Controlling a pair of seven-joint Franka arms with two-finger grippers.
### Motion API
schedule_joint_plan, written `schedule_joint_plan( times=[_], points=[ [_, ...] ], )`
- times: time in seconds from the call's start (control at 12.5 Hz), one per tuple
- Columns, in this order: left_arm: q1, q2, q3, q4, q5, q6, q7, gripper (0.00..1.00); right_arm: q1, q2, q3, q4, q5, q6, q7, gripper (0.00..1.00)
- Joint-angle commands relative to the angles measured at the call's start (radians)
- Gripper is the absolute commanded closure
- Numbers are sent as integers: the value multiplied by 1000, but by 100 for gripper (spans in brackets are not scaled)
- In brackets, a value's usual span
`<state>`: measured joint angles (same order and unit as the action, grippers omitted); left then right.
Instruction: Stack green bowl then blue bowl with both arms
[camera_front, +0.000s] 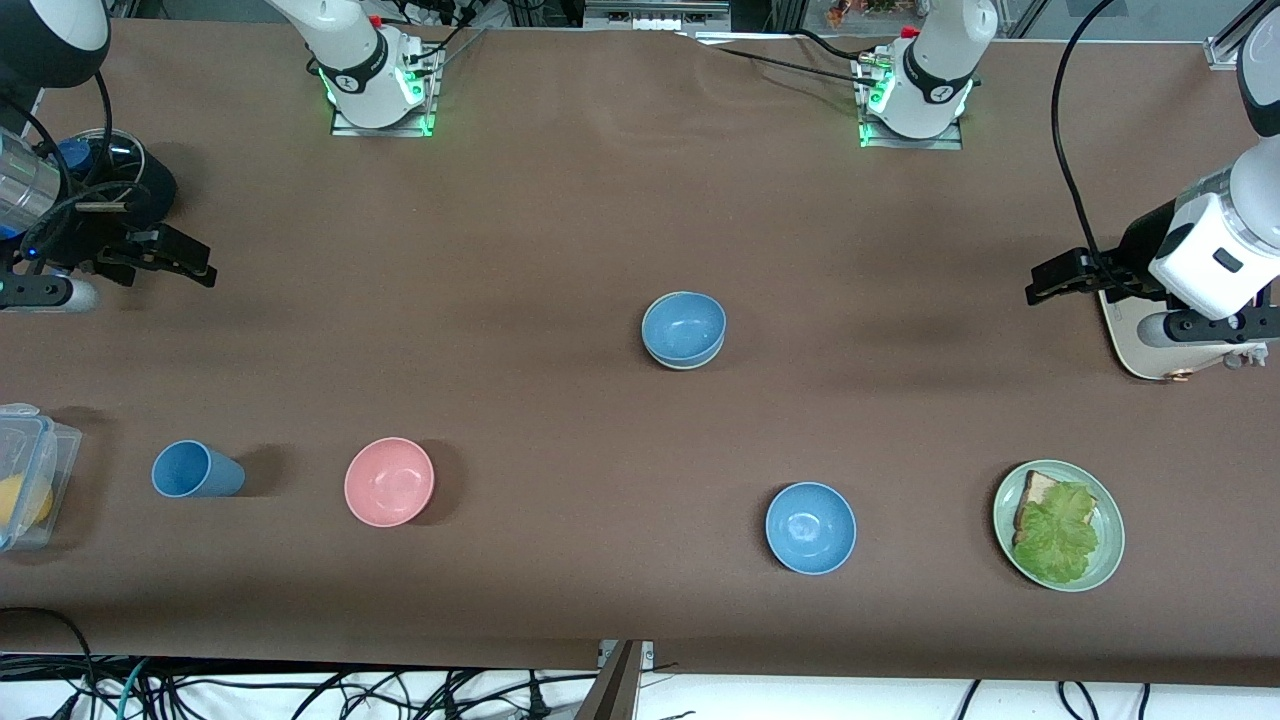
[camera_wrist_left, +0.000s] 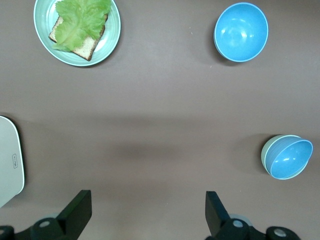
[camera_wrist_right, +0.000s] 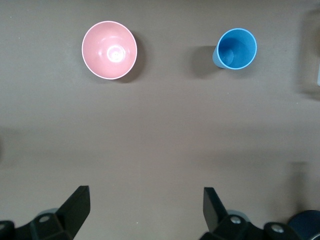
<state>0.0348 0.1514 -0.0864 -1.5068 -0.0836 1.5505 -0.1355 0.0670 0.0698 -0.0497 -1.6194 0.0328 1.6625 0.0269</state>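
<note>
Broadly: brown surface (camera_front: 560, 200) runs the full width, both arm bases along its camera-far edge with green lights lit. No brand, label or readable writing made out on anything; a small mark on the white board is too small to read.

Left arm waits at its own end of the surface. Left pincer (camera_front: 1062, 277) hangs over bare brown just beside a white board (camera_front: 1135, 345), fingers (camera_wrist_left: 75, 212) spread wide, nothing between them.

Right arm likewise parked at its end. Right pincer (camera_front: 172, 258) over bare surface, fingers (camera_wrist_right: 75, 206) wide apart, holding nothing.

Green plate (camera_front: 1105, 560) toward the left arm's end, close to the front camera, carrying a bread slice (camera_front: 1035, 492) with a lettuce leaf (camera_front: 1062, 528) laid on it.

Clear lidded container (camera_front: 35, 470) at the right arm's end, something yellow inside, partly out of view.

Pink bowl (camera_front: 389, 481) upright, near the camera, with the blue cup (camera_front: 195, 470) beside it toward the right arm's end.

Lone blue bowl (camera_front: 810, 527) upright, nearer the camera than the stack.

Stack at mid-surface: the green bowl (camera_wrist_left: 265, 153) sits on the surface with the blue bowl (camera_front: 684, 326) nested inside it; only the green rim shows around the blue one. In the left wrist view the pair looks tilted.
</note>
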Motion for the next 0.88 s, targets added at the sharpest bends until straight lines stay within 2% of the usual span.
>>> schedule_joint_plan(
  times=[0.0,0.16,0.32,0.8],
  points=[
    [7,-7,-19,13,24,-67,22,0,-13,-1,10,15,-1,-10,-15,0],
    [7,3,-16,35,21,-67,28,0,-12,-1,10,15,-1,-9,-15,0],
    [7,39,-10,100,22,-75,27,0,-12,-1,10,15,-1,-9,-15,0],
    [7,62,-6,108,47,-78,27,0,-12,-1,10,15,-1,-6,-15,0]
  ],
)
